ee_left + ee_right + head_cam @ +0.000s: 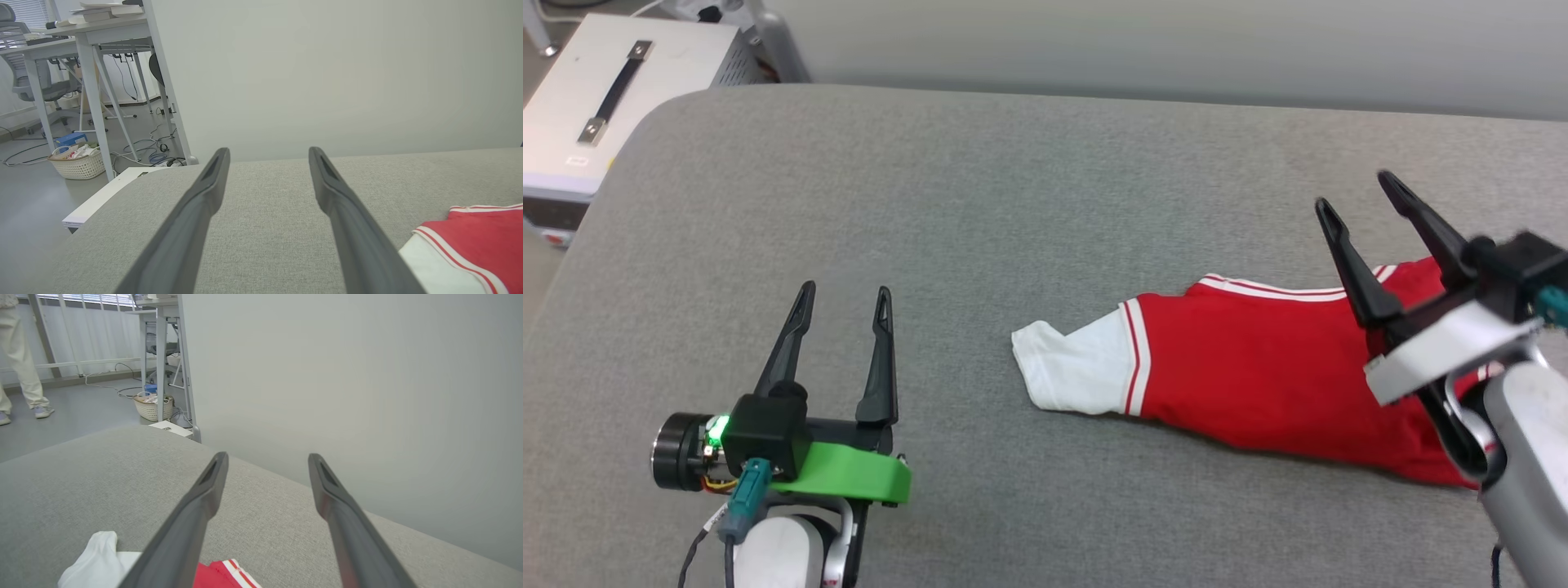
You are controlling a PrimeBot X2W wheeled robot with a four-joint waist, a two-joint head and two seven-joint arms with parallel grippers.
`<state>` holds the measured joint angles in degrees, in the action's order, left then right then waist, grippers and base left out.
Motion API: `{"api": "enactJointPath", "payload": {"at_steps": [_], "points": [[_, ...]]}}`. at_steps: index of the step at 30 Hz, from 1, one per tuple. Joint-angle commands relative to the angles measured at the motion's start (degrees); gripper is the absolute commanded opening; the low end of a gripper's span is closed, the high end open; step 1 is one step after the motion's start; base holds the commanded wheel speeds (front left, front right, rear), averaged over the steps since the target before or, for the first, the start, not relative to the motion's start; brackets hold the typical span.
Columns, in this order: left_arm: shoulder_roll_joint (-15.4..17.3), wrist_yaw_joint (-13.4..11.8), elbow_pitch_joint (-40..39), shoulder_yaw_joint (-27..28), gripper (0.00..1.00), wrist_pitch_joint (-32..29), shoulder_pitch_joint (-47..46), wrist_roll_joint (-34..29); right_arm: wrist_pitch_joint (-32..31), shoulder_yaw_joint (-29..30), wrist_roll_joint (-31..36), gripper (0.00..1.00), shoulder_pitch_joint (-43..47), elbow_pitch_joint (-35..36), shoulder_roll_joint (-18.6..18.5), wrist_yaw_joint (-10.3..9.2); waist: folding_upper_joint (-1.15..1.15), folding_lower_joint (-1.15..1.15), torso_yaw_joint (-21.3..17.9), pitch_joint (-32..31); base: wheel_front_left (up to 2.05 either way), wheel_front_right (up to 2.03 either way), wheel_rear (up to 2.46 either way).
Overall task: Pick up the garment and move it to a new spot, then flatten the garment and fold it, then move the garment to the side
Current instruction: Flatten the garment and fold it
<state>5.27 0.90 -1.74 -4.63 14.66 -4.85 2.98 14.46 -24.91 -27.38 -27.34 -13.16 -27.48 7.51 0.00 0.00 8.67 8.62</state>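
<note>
- My right pincer (1354, 190) stands wide and empty, hanging over the right end of the garment (1241, 359). My left pincer (845, 288), equally wide and empty, sits over bare table (1013, 204), well apart from the cloth.
- The garment lies bunched on the right part of the table with one white sleeve pointing left. I judge it is neither flat nor neatly folded.
- If I pinch only the top layer, the rest may drag and crumple further.
- My right arm hides the garment's right end, so I cannot tell how near the table's edge it lies. A careless sideways pull could send it off.
- Pressing too low could snag my fingers in the soft grey cover.
- A white woven basket (77, 165) on the floor holds pale crumpled things I cannot identify.
- A pale case (613, 90) with a strap handle sits beside the table, closed, its contents hidden.
</note>
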Motion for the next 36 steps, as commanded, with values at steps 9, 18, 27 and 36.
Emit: {"api": "enactJointPath", "payload": {"at_steps": [9,18,27,36], "points": [[5.2,5.7,6.5,-1.7,1.00,0.3,-7.8,1.5,0.5,17.1,11.2,1.00,19.3,11.1,10.7,-0.02,0.00,0.00,-4.2,-2.6,0.00,0.00,0.00],[16.0,6.6,13.4,-18.7,1.00,-14.5,-22.6,17.3,-0.1,21.9,15.2,1.00,27.5,16.8,15.5,-0.02,0.00,0.00,-6.5,-1.6,0.00,0.00,0.00],[25.1,6.6,13.3,-35.9,1.00,-42.2,-36.0,40.2,0.1,22.0,16.4,1.00,27.2,17.8,16.5,-0.02,0.00,0.00,-8.6,0.9,0.00,0.00,0.00],[25.6,6.6,20.6,-47.2,1.00,-50.9,-41.5,46.9,0.1,21.1,16.7,1.00,24.5,17.6,15.6,-0.02,0.00,0.00,-11.2,4.4,0.00,0.00,0.00]]}}
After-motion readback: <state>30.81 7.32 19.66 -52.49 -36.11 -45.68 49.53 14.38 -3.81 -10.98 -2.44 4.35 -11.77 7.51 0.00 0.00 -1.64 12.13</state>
